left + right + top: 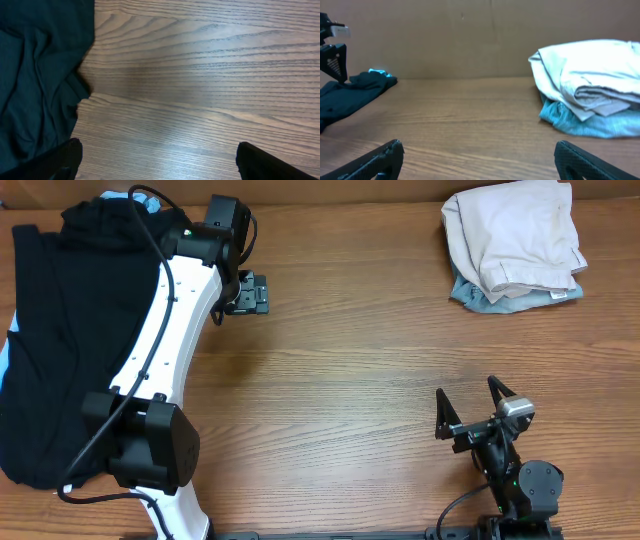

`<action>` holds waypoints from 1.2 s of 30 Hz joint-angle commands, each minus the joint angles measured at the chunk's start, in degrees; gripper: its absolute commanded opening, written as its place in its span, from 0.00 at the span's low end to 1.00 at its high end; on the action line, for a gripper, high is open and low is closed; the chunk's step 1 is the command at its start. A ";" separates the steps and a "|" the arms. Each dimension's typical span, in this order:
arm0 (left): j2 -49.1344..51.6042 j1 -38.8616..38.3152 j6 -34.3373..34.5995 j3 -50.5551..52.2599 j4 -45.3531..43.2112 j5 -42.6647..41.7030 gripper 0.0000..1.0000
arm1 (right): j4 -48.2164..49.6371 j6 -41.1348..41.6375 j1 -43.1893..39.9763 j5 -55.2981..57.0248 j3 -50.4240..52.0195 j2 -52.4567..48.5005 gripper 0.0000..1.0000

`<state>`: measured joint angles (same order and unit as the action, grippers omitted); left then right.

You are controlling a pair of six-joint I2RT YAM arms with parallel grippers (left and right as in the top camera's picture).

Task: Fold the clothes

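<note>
The cream-beige shorts (518,235) lie folded in a pile at the table's back right, on top of light-blue denim shorts (470,292). They also show in the right wrist view (592,75). My left gripper (248,293) is open and empty above bare wood at the back left, beside a black garment (70,330). In the left wrist view its fingers (157,160) stand wide apart. My right gripper (470,408) is open and empty near the front right, well short of the shorts; its fingers (477,160) frame bare table.
The big black garment (40,80) covers the table's left side, with a light-blue edge showing under it (4,365). The left arm's white body (165,350) lies across it. A brown wall (470,35) stands behind the table.
</note>
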<state>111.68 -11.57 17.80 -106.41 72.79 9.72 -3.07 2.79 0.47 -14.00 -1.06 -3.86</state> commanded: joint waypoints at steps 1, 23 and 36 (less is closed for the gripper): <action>0.55 -0.07 -0.46 0.24 -0.09 0.76 1.00 | -0.24 0.68 0.33 0.94 0.61 2.67 1.00; 0.55 -0.07 -0.46 0.24 -0.07 0.79 1.00 | -0.28 0.68 0.44 0.92 0.61 3.69 1.00; -16.94 -8.79 -0.46 0.24 -0.15 0.79 1.00 | -0.28 0.68 0.44 0.92 0.61 3.69 1.00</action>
<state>102.63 -17.45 17.80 -105.89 72.75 9.74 -3.64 3.01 0.54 -13.54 -1.06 -0.84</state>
